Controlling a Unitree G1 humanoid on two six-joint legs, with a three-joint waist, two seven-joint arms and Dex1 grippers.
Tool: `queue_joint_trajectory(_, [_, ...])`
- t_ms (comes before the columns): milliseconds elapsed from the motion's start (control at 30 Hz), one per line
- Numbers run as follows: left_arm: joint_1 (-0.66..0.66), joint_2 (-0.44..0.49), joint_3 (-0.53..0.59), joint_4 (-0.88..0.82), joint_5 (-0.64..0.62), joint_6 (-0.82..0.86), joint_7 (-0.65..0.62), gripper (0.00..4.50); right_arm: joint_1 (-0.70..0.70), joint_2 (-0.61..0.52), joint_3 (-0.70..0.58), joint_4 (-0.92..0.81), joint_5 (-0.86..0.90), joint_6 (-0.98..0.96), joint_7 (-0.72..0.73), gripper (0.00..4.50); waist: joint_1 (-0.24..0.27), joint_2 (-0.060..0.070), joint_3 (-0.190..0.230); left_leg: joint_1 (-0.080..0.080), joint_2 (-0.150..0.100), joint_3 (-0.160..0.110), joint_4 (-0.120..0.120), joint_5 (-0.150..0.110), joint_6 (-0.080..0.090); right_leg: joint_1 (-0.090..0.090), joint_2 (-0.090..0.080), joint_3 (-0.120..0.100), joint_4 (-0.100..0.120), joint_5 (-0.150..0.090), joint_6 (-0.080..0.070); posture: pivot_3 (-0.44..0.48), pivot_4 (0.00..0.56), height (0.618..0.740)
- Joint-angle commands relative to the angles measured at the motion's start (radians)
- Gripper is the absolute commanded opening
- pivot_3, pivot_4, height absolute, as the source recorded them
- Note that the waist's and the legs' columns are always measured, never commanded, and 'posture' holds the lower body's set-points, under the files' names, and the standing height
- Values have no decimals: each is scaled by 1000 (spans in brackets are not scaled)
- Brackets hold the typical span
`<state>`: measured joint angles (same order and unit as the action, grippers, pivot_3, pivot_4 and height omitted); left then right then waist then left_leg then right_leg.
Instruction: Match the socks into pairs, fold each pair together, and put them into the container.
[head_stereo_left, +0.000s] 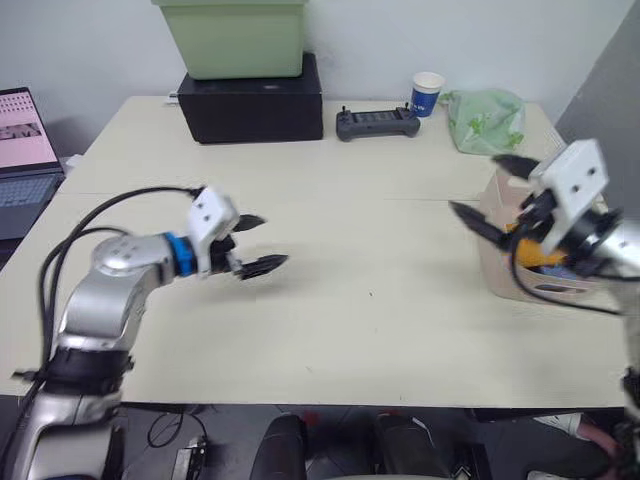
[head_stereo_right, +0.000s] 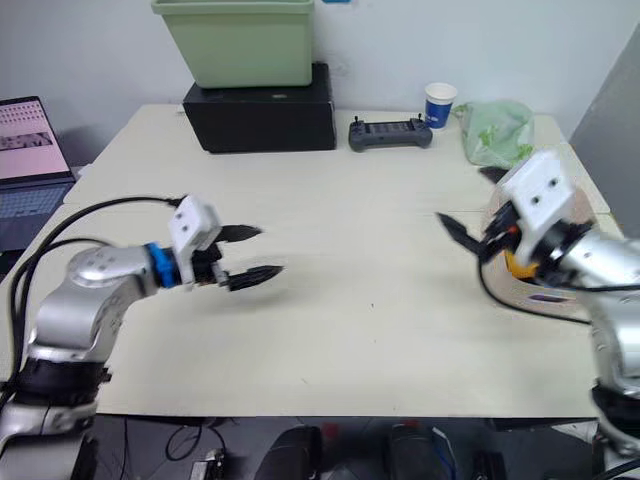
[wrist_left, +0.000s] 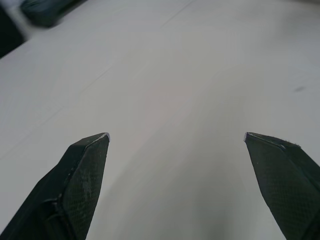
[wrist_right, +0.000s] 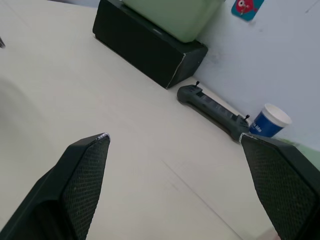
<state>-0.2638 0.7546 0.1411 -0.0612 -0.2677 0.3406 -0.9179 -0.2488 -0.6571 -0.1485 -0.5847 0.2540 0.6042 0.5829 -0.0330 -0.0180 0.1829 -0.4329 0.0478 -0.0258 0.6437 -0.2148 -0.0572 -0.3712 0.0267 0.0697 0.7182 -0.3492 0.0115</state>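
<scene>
Left end effector wide above table, right end effector wide beside container.

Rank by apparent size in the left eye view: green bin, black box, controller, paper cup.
1. Black box and green bin: close; the bin is cut off at the frame's top, so unsure.
2. Controller.
3. Paper cup, smallest.

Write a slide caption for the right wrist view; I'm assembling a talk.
Open right gripper above the table, facing a black box, controller and paper cup.
</scene>
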Motion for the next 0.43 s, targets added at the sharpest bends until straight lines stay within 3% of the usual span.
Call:
queue_joint_trajectory(33, [132,-24,137,27,60,-183,128,4500,172,64,52,-15,-77,-197,-40,4468,7,0,0,0,-1,0,0,0,0,0,-1,0,-1,0,0,0,150,735])
queue_joint_trajectory(133, [253,-76,210,3,49,-202,208,4500,284,110,63,15,-81,-269,-39,4468,10,-1,0,0,-2,0,0,0,0,1,-4,-2,0,0,1,0,150,735])
queue_joint_trajectory(267, [379,-108,246,-40,19,-192,223,4500,340,178,62,81,-90,-342,-79,4468,1,-2,-1,1,-2,1,0,0,0,2,-4,-1,0,1,4,0,150,735])
queue_joint_trajectory(433, [389,-116,242,-20,0,-172,228,4500,352,171,118,153,-146,-440,-53,4468,1,-3,-2,2,-2,1,-1,0,0,3,-3,-2,0,1,4,0,150,735])
